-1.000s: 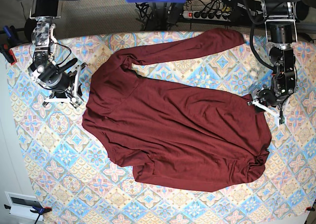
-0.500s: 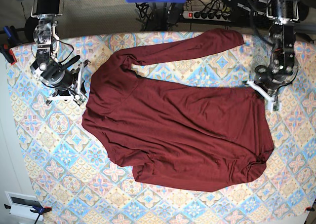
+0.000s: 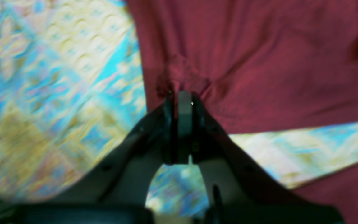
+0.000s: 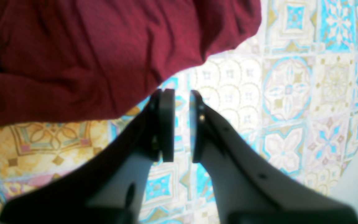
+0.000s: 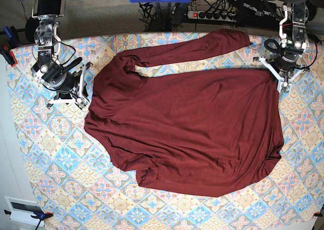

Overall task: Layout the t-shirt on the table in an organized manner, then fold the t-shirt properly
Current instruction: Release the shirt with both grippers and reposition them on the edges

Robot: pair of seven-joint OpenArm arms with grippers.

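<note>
On wide counter (image 5: 45, 154) with pastel tile-pattern cloth: big soft dark red t-shirt (image 5: 182, 133) lies spread but lumpy, one sleeve stretched along far edge. Left tool (image 3: 182, 96) pressed together, pinching bunched shirt edge, likely to tug cloth flat. Right tool (image 4: 181, 93) slightly spread, empty, just beside shirt's other edge, likely waiting to grab.

A: What are the arms built like?
B: Black cylindrical joints and silver metal brackets, with thin black cables looped alongside. Each black-and-white left gripper (image 5: 279, 80) and right gripper (image 5: 71, 96) has white frames.
A: And up close?
B: Dark wedge-shaped fingers (image 4: 166, 124) with flat grey pads, small screws showing.
</note>
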